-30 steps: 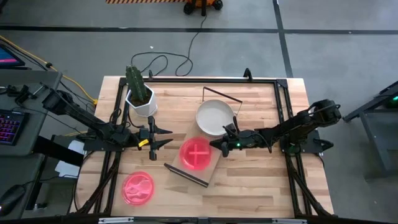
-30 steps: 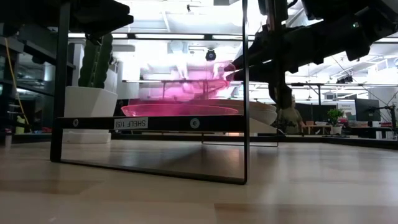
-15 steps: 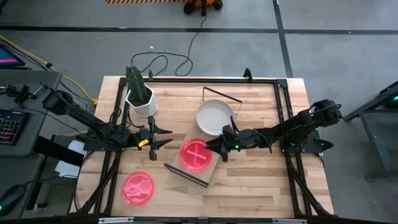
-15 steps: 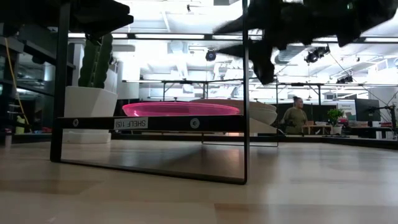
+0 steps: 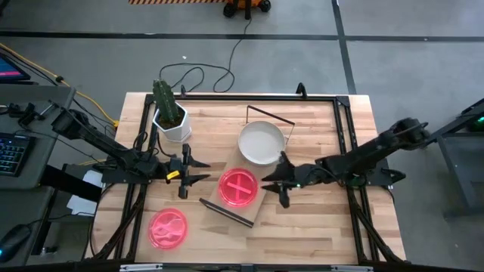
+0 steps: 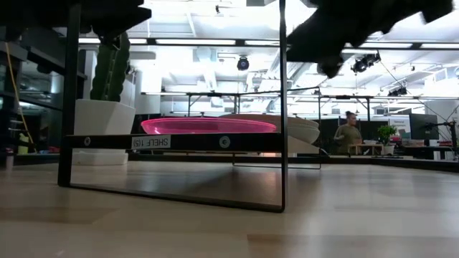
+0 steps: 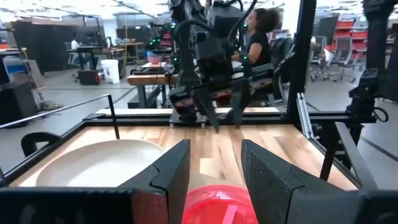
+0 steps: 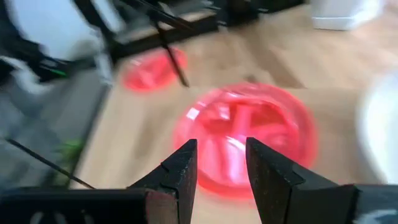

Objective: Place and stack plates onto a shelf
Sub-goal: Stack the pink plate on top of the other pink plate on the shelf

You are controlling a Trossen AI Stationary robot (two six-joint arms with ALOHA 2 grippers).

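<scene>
A pink plate [image 5: 239, 187] lies flat on the light wooden shelf [image 5: 266, 168], with a white plate [image 5: 262, 142] beside it on the same board. In the low view the pink plate [image 6: 208, 126] and the white plate [image 6: 295, 127] sit on the shelf [image 6: 179, 141]. Another pink plate [image 5: 168, 228] lies on the table near the left front. My right gripper [image 5: 272, 181] is open, just right of the shelf's pink plate and above it [image 8: 221, 167]. My left gripper [image 5: 203, 169] hovers open left of the shelf [image 7: 214, 168].
A white pot with a green cactus [image 5: 170, 117] stands at the far left of the table. Black wire frames [image 6: 283, 107] rise at the shelf's ends. A black rail frame [image 5: 344, 121] borders the table. A person [image 6: 349, 132] sits in the room behind.
My right gripper held a pink plate tilted over the shelf, let it go, then rose and drew back toward the table's right edge. The plate dropped flat onto the pink plate on the shelf.
</scene>
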